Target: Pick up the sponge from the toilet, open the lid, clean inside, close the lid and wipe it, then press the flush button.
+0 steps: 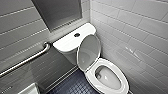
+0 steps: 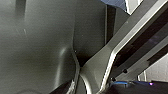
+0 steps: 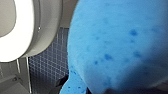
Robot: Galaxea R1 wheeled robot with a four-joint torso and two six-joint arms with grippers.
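The white toilet stands against the tiled wall in the head view. Its lid is raised and leans back on the tank. The seat ring lies down around the open bowl. A dark round flush button sits on the tank top. The bright blue sponge looms very close in the right wrist view, off any surface, in my right gripper's grip. Beside it are the toilet's bowl wall and seat rim. The left wrist view looks onto dark parts of the robot itself.
A metal grab bar runs along the wall left of the tank. White tiled wall closes in on the right. Dark blue small-tiled floor lies in front of the toilet. A white object sits at the lower left.
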